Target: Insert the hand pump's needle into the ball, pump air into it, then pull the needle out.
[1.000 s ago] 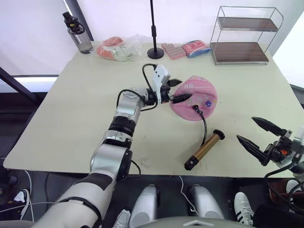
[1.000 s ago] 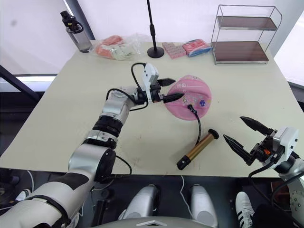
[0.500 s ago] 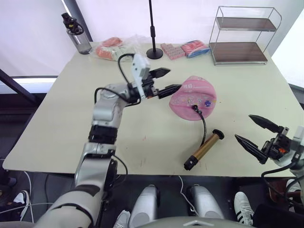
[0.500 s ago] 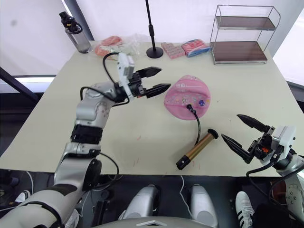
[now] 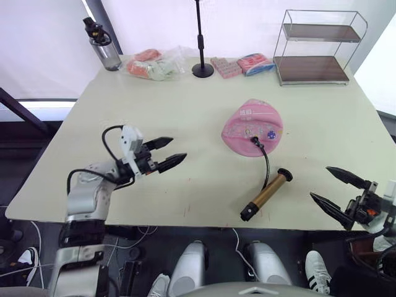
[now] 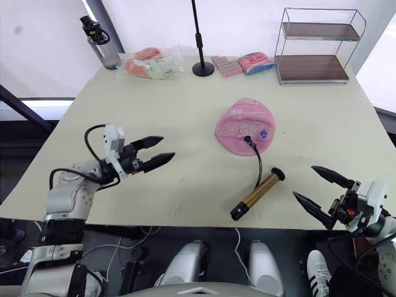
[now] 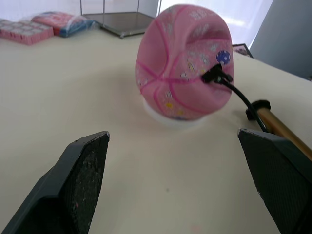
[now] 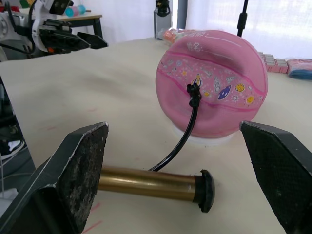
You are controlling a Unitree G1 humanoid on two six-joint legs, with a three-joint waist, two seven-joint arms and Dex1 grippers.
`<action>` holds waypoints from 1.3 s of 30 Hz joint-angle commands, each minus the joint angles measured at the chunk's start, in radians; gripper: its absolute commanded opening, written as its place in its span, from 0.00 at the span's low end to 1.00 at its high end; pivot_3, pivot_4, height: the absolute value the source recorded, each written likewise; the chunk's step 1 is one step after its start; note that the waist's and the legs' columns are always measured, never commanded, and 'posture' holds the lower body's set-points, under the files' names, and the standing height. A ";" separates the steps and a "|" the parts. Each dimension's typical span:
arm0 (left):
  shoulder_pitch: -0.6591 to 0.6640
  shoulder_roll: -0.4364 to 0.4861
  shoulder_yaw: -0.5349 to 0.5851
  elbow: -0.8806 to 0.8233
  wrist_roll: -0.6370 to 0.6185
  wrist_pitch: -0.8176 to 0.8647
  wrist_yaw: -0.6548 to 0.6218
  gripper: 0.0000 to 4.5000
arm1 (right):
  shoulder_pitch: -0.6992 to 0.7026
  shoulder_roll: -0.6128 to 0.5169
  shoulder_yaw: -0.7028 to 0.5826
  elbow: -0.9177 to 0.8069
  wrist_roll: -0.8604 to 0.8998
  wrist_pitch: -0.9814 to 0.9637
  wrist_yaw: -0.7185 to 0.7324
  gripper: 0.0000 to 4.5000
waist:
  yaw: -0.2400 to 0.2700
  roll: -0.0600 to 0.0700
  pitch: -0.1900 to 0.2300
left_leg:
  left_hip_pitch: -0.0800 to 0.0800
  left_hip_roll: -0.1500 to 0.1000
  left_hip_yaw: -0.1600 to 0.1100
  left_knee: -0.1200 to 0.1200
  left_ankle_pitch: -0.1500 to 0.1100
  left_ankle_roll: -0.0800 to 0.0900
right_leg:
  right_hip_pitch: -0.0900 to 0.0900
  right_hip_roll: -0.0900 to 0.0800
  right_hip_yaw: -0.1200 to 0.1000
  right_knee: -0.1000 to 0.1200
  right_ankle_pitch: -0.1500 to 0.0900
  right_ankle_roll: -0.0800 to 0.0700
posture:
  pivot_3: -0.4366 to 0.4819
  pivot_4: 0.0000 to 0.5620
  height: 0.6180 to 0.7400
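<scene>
The pink ball [image 5: 252, 127] rests on a white ring near the middle of the table. The needle's black fitting [image 5: 254, 141] sits in the ball's near side, and the pin itself is hidden. A black hose [image 5: 266, 164] runs from it to the bronze hand pump [image 5: 266, 195], which lies flat nearer the front edge. My left gripper [image 5: 176, 150] is open and empty over the front left of the table, pointing at the ball from well away. My right gripper [image 5: 320, 182] hangs open and empty over the front right of the table, right of the pump.
Along the back edge stand a water bottle [image 5: 102, 46], plastic-wrapped packets [image 5: 151, 65], a black stand base [image 5: 202, 70], pink packs [image 5: 226, 66] and a two-tier wire shelf [image 5: 318, 46]. Bare tabletop [image 5: 204, 167] lies between my left gripper and the ball.
My left arm has drawn back from the ball's left side to the front left of the table, gripper still open. The right gripper has barely shifted. Ball and pump are unmoved.
</scene>
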 commanded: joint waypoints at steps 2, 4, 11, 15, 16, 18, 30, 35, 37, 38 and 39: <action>0.082 0.054 0.059 -0.074 -0.027 -0.011 0.000 0.99 | 0.061 -0.024 -0.087 0.010 0.016 -0.049 0.028 1.00 | 0.002 0.000 0.000 | 0.000 0.001 0.000 0.000 0.000 0.000 | 0.000 0.000 0.000 0.000 0.000 0.000 | 0.48 0.27 0.93; 0.113 0.068 0.070 -0.088 -0.036 -0.008 0.000 0.99 | 0.088 -0.028 -0.108 0.021 0.019 -0.059 0.041 1.00 | 0.002 0.000 0.000 | 0.000 0.002 0.000 0.001 0.000 0.000 | 0.000 0.000 0.000 0.000 -0.001 -0.002 | 0.48 0.27 0.93; 0.198 0.105 0.108 -0.147 -0.072 0.021 0.004 0.99 | 0.172 -0.041 -0.189 0.037 0.031 -0.079 0.066 1.00 | 0.001 0.000 0.000 | 0.001 0.004 0.002 0.000 0.000 0.000 | 0.000 0.001 0.001 0.000 -0.001 -0.003 | 0.48 0.27 0.93; 0.216 0.119 0.104 -0.161 -0.074 0.026 -0.001 0.99 | 0.197 -0.043 -0.223 0.060 0.033 -0.091 0.078 1.00 | 0.001 0.000 0.000 | 0.001 0.005 0.004 0.001 0.000 0.000 | 0.000 0.001 0.001 0.000 -0.002 -0.004 | 0.48 0.27 0.93; 0.215 0.121 0.102 -0.161 -0.073 0.026 -0.003 0.99 | 0.199 -0.042 -0.225 0.061 0.033 -0.092 0.080 1.00 | 0.001 0.000 0.000 | 0.001 0.005 0.004 0.001 0.000 0.000 | 0.000 0.001 0.001 0.000 -0.002 -0.004 | 0.48 0.27 0.93; 0.211 0.123 0.087 -0.169 -0.069 0.030 -0.005 0.99 | 0.198 -0.040 -0.223 0.058 0.034 -0.091 0.076 1.00 | 0.002 0.000 0.000 | 0.001 0.006 0.004 0.001 0.000 0.000 | 0.000 0.001 0.001 0.000 -0.003 -0.003 | 0.48 0.27 0.93; 0.125 0.150 -0.134 -0.362 -0.029 0.144 0.016 0.99 | 0.207 -0.077 -0.228 0.035 0.088 -0.060 0.130 1.00 | 0.002 0.000 0.000 | 0.002 0.008 0.007 0.001 0.000 0.000 | 0.000 0.003 0.003 0.000 -0.002 -0.003 | 0.48 0.27 0.93; 0.017 0.087 -0.315 -0.409 0.012 0.229 0.064 0.99 | 0.240 -0.106 -0.211 -0.001 0.117 -0.027 0.192 1.00 | 0.006 0.001 0.000 | 0.001 0.008 0.008 0.001 0.000 0.000 | 0.000 0.004 0.003 0.000 -0.002 -0.002 | 0.48 0.27 0.93; -0.023 0.075 -0.354 -0.428 0.024 0.283 0.099 0.99 | 0.249 -0.113 -0.213 -0.023 0.128 -0.007 0.201 1.00 | 0.005 0.000 0.000 | 0.001 0.008 0.008 0.002 0.000 0.000 | 0.000 0.004 0.003 0.000 -0.001 0.000 | 0.48 0.27 0.93; -0.041 0.062 -0.368 -0.446 0.012 0.328 0.120 0.99 | 0.251 -0.116 -0.212 -0.036 0.132 0.001 0.199 1.00 | 0.003 0.000 0.000 | 0.001 0.008 0.008 0.002 0.000 0.000 | 0.000 0.005 0.003 0.000 0.000 0.001 | 0.48 0.27 0.93; -0.060 0.054 -0.393 -0.466 0.010 0.366 0.137 0.99 | 0.251 -0.119 -0.208 -0.053 0.135 0.010 0.198 1.00 | 0.001 0.000 0.000 | 0.001 0.008 0.008 0.002 0.000 0.000 | 0.000 0.005 0.003 0.000 0.000 0.001 | 0.48 0.27 0.93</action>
